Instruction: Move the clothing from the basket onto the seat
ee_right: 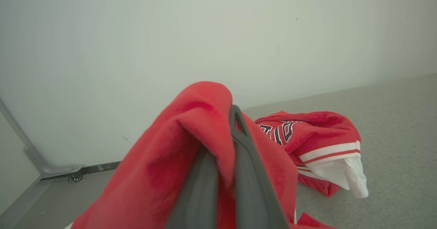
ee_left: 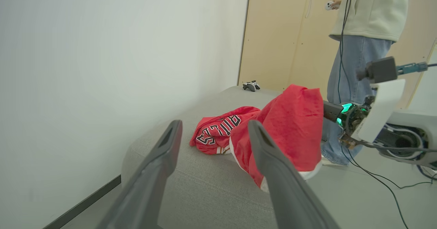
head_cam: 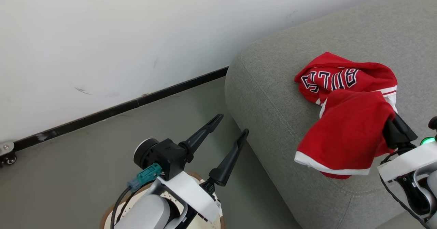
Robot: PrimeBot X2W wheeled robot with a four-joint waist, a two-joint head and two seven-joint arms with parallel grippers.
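Red cloth, two pieces, the clothing of the task; both entered against the seat (head_cam: 269,85).

1. Lettered garment (head_cam: 338,77). Crumpled on the seat top, back from the near edge, lettering up. Touched by item 2 alone. Judged delivered.

2. Plain garment (head_cam: 344,133), white hem. Partly on the seat top and overlapping item 1, with its hem hanging over the seat's near edge. One bunch is lifted clear of the seat in a pinch.

3. Right gripper (ee_right: 232,130). At the seat's near edge, jaws pressed together on a fold of the plain garment. Cloth drapes over one finger.

4. Left gripper (head_cam: 232,124). Off the seat's rounded corner, above the floor. Jaws spread wide, holding nothing and touching nothing.

5. Basket (head_cam: 212,222). Low beside the seat's corner, under the left arm. A strip of brown rim and perforated white can be made out; its contents cannot be told.

Step in hand, by my reading: setting down the second garment, the last one I can see to place.

Next move, as I judge it: carry the pinch further in over the seat top so the hem clears the edge, then lower and part the jaws. The fingers should draw back slowly, since draped cloth may cling to them. Let go where it is, the overhanging part might drag the piece down the seat's side.
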